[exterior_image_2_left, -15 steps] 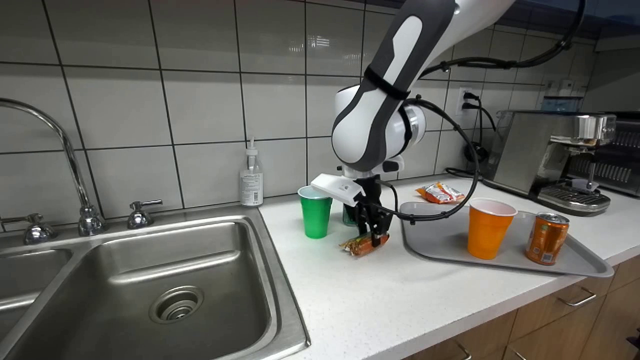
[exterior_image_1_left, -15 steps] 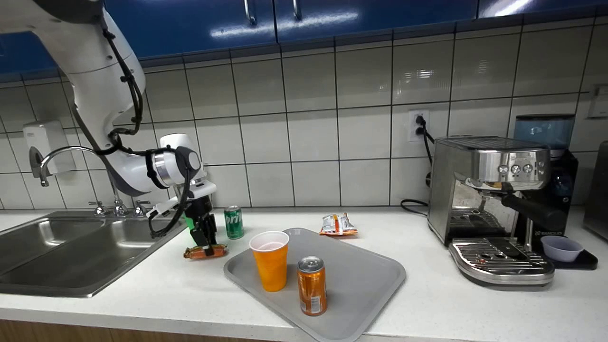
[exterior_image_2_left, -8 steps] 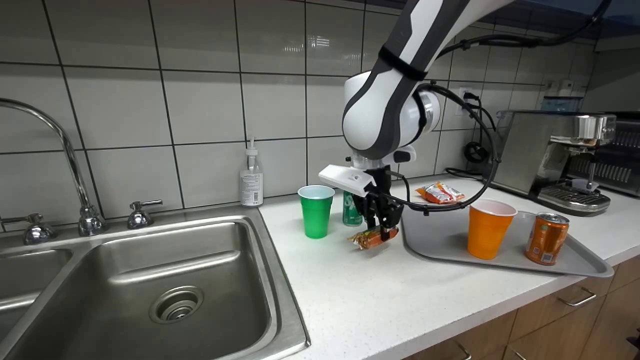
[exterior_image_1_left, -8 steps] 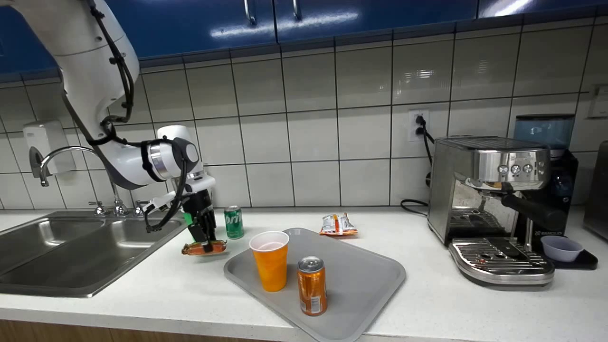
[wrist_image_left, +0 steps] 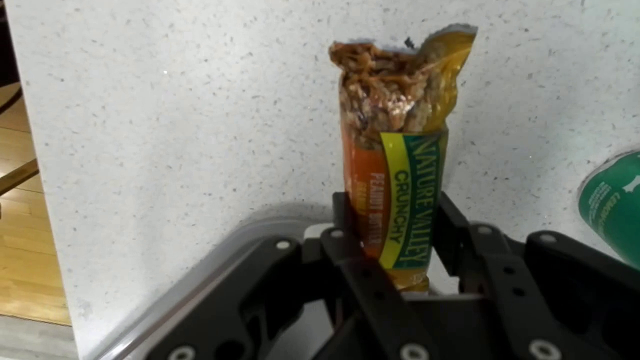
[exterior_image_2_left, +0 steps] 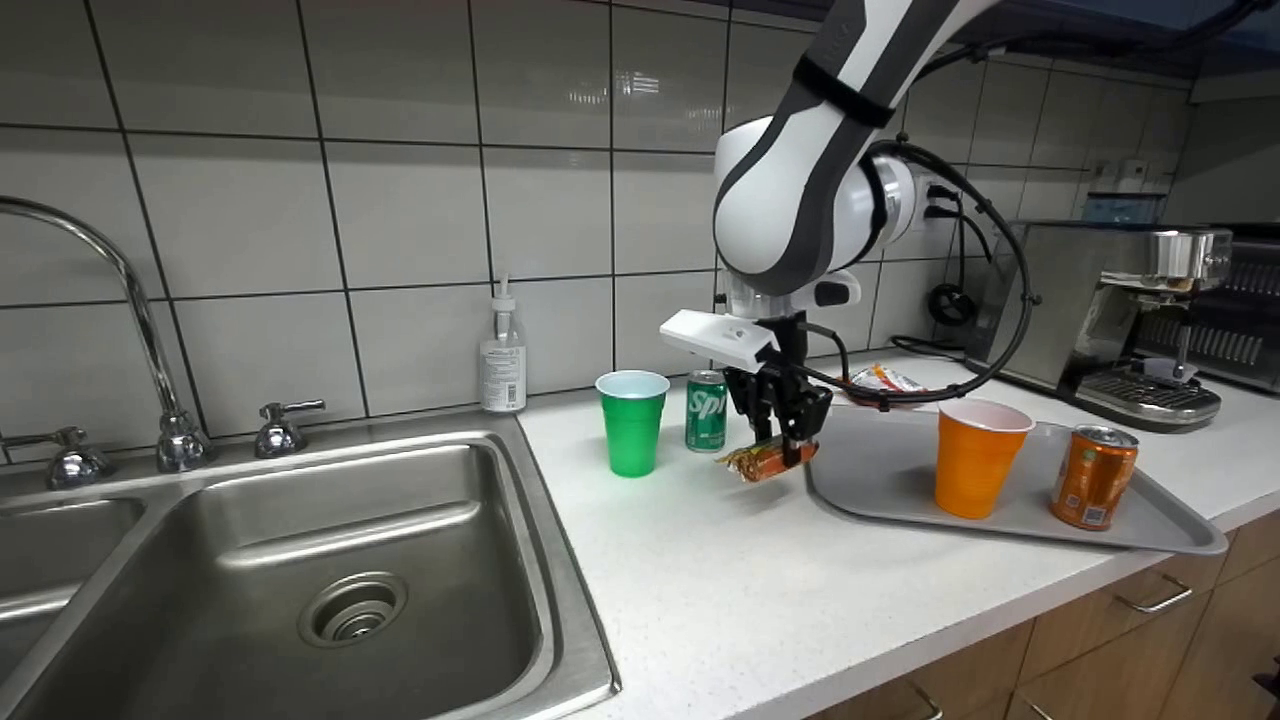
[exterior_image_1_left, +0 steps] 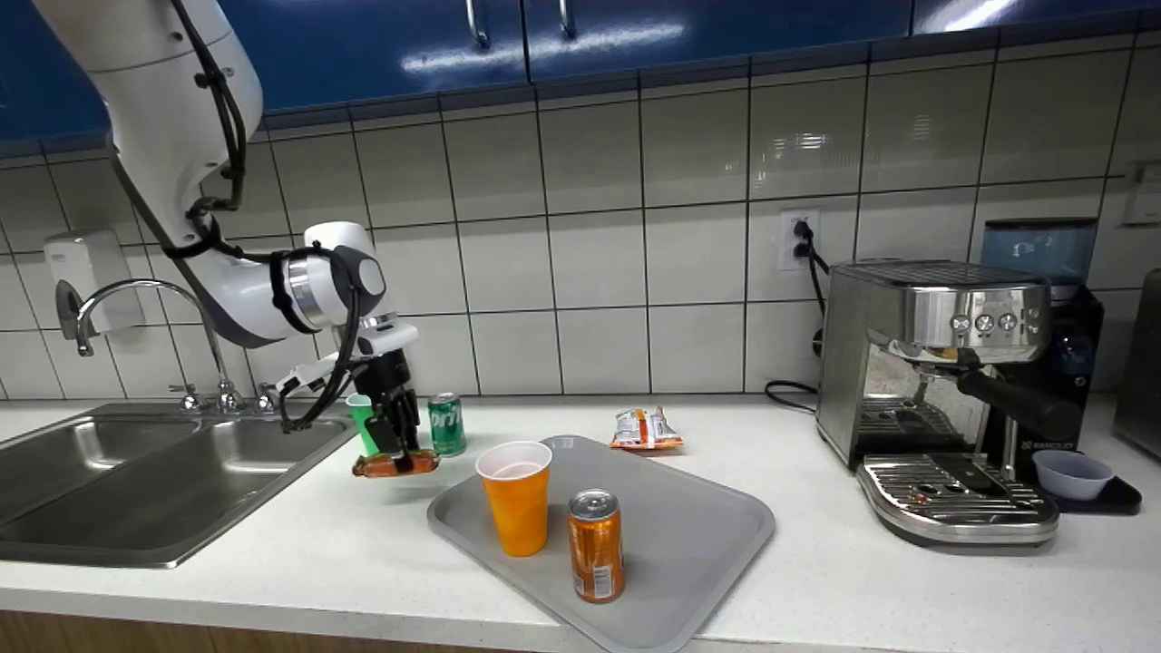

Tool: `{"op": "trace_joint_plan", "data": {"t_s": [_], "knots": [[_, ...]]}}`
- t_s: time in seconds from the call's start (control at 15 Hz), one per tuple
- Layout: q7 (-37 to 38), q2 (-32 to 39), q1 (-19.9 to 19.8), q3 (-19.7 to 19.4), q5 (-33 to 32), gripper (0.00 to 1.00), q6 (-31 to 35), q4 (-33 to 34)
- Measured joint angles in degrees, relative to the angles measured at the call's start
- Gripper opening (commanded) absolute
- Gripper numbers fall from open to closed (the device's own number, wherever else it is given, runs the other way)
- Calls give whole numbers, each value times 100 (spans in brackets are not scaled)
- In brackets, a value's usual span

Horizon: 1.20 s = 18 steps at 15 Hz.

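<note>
The claw [wrist_image_left: 392, 212] grips a Nature Valley bar [wrist_image_left: 395, 165] by its sides, nearer one end; both exterior views show the bar above the counter [exterior_image_1_left: 317, 535] with a shadow beneath, a gap the wrist view hardly tells. Only the wrist view makes the wrapper legible (crunchy, peanut butter): orange with a green and yellow band, glossy brown and crinkled at the far end. Near it stands a Sprite can [exterior_image_2_left: 706, 415], cut by the frame in the wrist view. A green cup [exterior_image_2_left: 632, 430] shows whole in an exterior view. The gray tray [exterior_image_1_left: 689, 517], its rim near the bar, carries an orange cup [exterior_image_1_left: 519, 508] and an orange can [exterior_image_1_left: 595, 553]; the sink [exterior_image_2_left: 575, 590] lies farther off, counter spreading between them to the front edge. Past that edge, the wrist view shows wooden floor [wrist_image_left: 25, 240].
</note>
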Motion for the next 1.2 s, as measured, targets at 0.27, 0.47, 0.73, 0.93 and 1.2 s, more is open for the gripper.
{"op": "trace_joint_plan", "data": {"t_s": [0.27,0.47,0.73,0.93,1.2], "knots": [[-156,-70,-148,-13,-19,16,91,-83],[-297,-73,-228,-64,-40,16,176,-104],[-553,-73,-354,-118,-40,16,300,-106],[-735,-73,-429,-159,-40,16,359,-106],[-945,-72,-479,-256,-45,16,386,-106]]}}
